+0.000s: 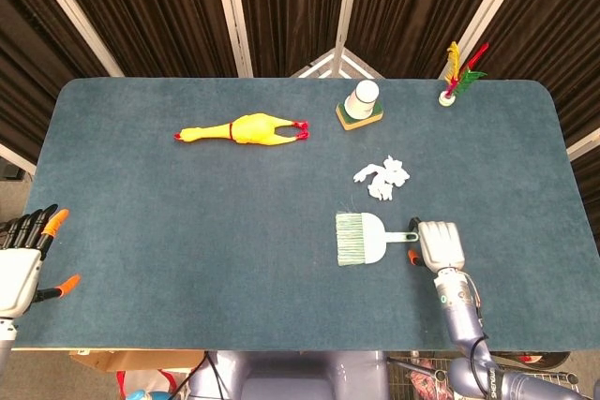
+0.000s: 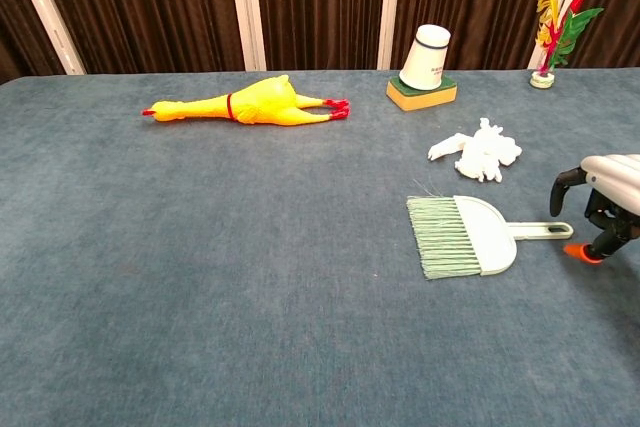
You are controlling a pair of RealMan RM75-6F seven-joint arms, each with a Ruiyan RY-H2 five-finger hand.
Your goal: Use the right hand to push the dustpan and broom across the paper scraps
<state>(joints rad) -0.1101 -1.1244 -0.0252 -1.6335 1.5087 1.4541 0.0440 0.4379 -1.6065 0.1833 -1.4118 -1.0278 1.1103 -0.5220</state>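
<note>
The pale green dustpan with its broom (image 1: 361, 237) (image 2: 466, 236) lies flat on the blue table, bristles to the left and handle to the right. A heap of white paper scraps (image 1: 382, 178) (image 2: 478, 154) lies just beyond it. My right hand (image 1: 438, 244) (image 2: 604, 209) hovers at the tip of the handle, fingers apart and curved down, holding nothing. My left hand (image 1: 21, 257) rests open at the table's near left edge, seen only in the head view.
A yellow rubber chicken (image 1: 243, 128) (image 2: 247, 105) lies far left of the scraps. A white cup on a sponge (image 1: 360, 106) (image 2: 424, 70) and a small feather toy (image 1: 457, 75) (image 2: 556, 25) stand along the far edge.
</note>
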